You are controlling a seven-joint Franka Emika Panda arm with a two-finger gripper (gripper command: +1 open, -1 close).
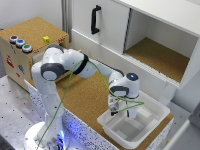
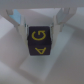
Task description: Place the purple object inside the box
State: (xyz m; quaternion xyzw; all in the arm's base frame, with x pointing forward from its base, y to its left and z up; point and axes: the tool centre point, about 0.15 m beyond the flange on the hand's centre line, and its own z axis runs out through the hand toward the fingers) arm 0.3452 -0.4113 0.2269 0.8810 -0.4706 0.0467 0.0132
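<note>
Exterior view, from its left: a cork-topped box (image 1: 30,42) with coloured buttons (image 1: 20,43) is seen at the far left, well apart from the work area. The Panda arm (image 1: 55,70) is based beside it and is stretched across the cork table surface (image 1: 87,100) toward the exterior view's right. A green cable (image 1: 100,75) is draped along the arm. Behind, a white cabinet (image 1: 150,30) with a black handle (image 1: 94,19) and an open cork shelf (image 1: 157,57) is seen.

The gripper (image 1: 114,111) is lowered into the white tub (image 1: 155,117), near the tub's middle. Open floor is left toward the walls.

Wrist view: a purple cube (image 2: 40,43) with yellow letters is clamped between the fingers (image 2: 23,24), pads touching both side faces. The cube is held above the tub floor.
</note>
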